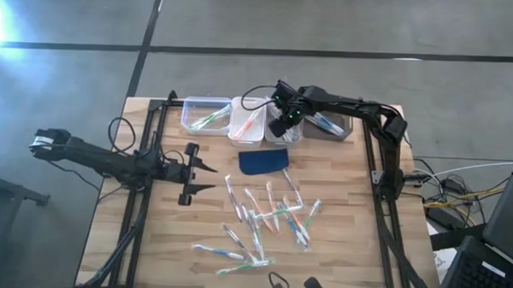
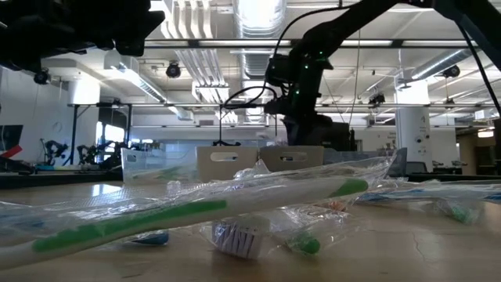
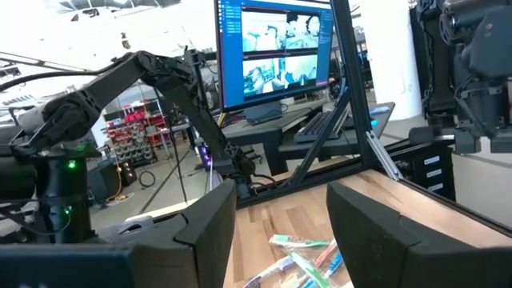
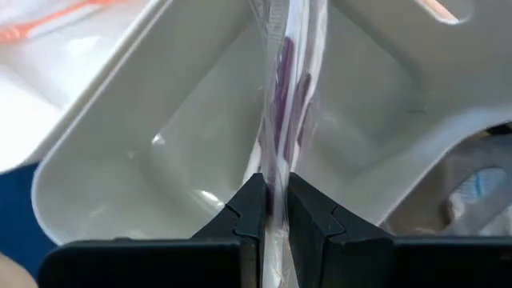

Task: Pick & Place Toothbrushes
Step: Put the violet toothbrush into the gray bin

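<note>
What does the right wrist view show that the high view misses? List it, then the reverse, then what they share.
Only the right wrist view: the right pincer shut on a purple wrapped toothbrush hanging into an empty white bin.

Only the high view: the left pincer open over the table, loose toothbrushes, the dark blue pad.

Both: that bin and the neighbouring bin holding an orange brush.

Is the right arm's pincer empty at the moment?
No, the right pincer is pinched shut on a wrapped toothbrush with purple accents, above a white bin.

A robotics lab: monitor [image 3: 276, 52], exposed ceiling ducts [image 2: 196, 59], another robot arm [image 3: 120, 88] beyond
</note>
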`<state>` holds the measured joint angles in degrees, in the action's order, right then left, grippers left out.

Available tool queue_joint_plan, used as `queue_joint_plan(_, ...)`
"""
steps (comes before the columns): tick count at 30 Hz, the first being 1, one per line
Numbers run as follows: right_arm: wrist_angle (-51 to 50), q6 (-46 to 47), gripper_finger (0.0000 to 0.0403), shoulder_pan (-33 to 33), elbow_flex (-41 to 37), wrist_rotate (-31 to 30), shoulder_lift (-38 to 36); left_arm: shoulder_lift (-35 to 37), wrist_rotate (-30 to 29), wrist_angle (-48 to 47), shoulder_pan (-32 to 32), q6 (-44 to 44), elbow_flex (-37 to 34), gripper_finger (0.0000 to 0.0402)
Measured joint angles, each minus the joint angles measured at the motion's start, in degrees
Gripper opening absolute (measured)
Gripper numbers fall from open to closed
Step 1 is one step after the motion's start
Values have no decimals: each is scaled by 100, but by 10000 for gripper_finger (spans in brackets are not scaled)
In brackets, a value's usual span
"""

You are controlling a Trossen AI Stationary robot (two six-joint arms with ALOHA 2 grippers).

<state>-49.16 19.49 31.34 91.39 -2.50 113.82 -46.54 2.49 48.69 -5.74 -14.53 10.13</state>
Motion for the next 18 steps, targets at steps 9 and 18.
queue_joint_plan(9, 56, 62, 28, 77, 0, 299, 168, 0, -1, 0, 0, -2, 0, 202)
queue_joint_plan(18, -76, 309, 28, 139, 0, 549, 168, 0, -1, 2, -1, -2, 0, 202)
